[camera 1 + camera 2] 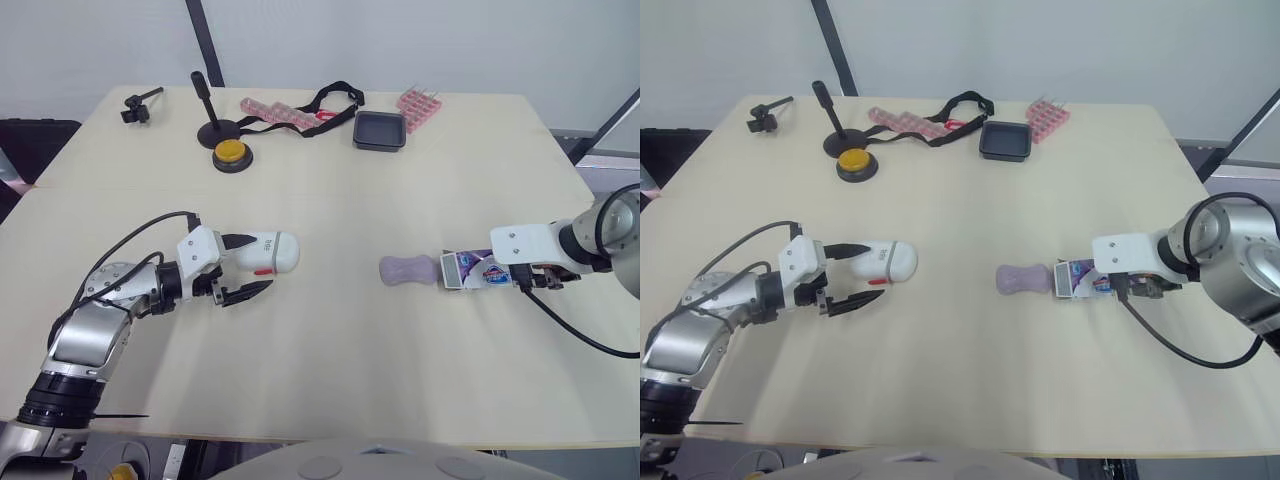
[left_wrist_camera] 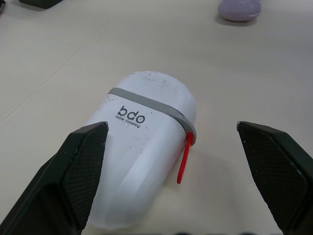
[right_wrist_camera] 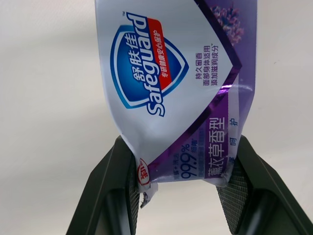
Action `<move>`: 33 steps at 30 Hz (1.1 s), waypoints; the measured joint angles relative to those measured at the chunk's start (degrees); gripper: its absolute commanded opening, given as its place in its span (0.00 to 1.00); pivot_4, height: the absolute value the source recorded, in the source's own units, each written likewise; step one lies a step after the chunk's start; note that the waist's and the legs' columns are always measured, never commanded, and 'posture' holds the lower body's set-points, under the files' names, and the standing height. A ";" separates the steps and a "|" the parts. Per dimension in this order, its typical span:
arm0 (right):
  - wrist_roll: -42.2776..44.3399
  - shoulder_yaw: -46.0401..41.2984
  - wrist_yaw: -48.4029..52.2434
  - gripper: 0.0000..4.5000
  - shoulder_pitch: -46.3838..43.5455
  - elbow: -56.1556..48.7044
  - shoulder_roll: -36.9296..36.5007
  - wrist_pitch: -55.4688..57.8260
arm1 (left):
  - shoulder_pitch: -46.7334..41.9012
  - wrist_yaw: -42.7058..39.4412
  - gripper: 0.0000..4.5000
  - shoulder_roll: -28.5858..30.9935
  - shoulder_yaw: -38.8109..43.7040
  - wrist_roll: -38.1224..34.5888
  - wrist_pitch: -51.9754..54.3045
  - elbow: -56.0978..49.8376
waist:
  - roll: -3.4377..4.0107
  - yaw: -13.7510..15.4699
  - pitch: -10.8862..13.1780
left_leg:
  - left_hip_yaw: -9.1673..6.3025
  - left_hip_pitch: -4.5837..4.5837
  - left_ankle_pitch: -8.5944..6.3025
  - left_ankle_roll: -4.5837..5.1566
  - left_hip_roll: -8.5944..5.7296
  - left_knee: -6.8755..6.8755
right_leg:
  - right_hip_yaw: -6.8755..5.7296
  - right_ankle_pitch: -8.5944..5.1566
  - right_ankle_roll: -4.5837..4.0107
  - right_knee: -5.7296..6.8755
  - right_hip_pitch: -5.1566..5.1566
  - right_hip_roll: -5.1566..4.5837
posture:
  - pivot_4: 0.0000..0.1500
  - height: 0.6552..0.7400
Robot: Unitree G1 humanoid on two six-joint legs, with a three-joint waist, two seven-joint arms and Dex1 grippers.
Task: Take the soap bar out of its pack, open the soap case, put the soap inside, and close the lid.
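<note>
The soap bar, pale lilac and rounded, lies flat on the table just right of centre in the head views. Its right end is at the open mouth of the pack, and I cannot tell whether that end is fully clear of the film. The bar looks firm, light and smooth, so it would probably slip under a pinch on its curved ends; a hold across its long flat sides near the middle seems safest. The pack is thin glossy film, limp and crinkly, and the right gripper pinches its sealed far end between both fingers at the right of the frame. The soap case, a white rounded shell with a grey band and a red tab, lies on its side left of centre with the lid on. Hard and curved, it may roll or skid, so it wants a grip across the body behind the band. The left gripper has its fingers spread wide on either side of the case, not closed on it. A yellow button and a black tray sit in the upper part of the frame, well apart.
</note>
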 measured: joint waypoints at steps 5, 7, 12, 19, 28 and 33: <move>1.37 -4.81 -5.23 0.37 -1.59 2.70 5.23 8.19 | -0.50 -0.24 1.00 -0.16 -0.22 0.05 -0.60 0.24 | -0.02 -0.02 -0.03 | 0.01 0.01 -0.01 0.07 -0.01 0.07 | 0.01 0.00 0.00 0.03 0.03 0.02 | 1.00 0.99; 1.33 -6.38 -8.71 0.37 -2.83 4.90 8.15 17.34 | -0.60 -0.23 1.00 -0.39 -0.30 0.07 -0.77 0.30 | 0.01 0.17 -0.03 | 0.00 -0.02 0.03 0.06 -0.04 0.10 | 0.00 0.00 -0.01 0.05 0.02 0.00 | 1.00 0.99; 1.34 -7.87 -16.54 0.37 -4.02 6.72 13.12 31.68 | -1.65 -0.21 1.00 -1.08 -1.01 0.53 -0.79 1.36 | 0.05 0.75 -0.04 | 0.00 0.04 0.03 0.05 -0.04 0.07 | -0.02 0.01 0.00 0.01 0.02 -0.01 | 1.00 0.99; 4.15 -8.45 -22.17 0.64 -7.41 8.88 17.50 43.96 | -5.52 -0.96 1.00 -2.11 -2.50 0.85 -1.09 3.50 | 0.10 0.91 -0.04 | 0.01 0.06 0.04 0.02 -0.04 0.04 | -0.01 0.01 0.00 0.03 0.02 0.01 | 1.00 0.99; 9.24 -8.59 -23.50 0.99 -5.39 3.28 14.69 43.61 | -6.36 -1.95 1.00 -2.33 -2.87 1.09 -1.74 5.58 | 0.11 1.76 -0.04 | 0.02 0.06 0.02 -0.01 -0.04 0.03 | 0.00 0.01 0.00 0.00 0.02 0.00 | 1.00 0.99; 10.87 -9.88 -23.20 0.99 -4.99 0.59 10.80 39.93 | -6.35 -2.05 1.00 -2.35 -2.89 1.12 -2.13 5.78 | 0.11 1.91 -0.03 | 0.02 0.12 0.02 -0.03 -0.04 0.03 | 0.01 0.01 0.00 -0.02 0.02 0.00 | 1.00 0.99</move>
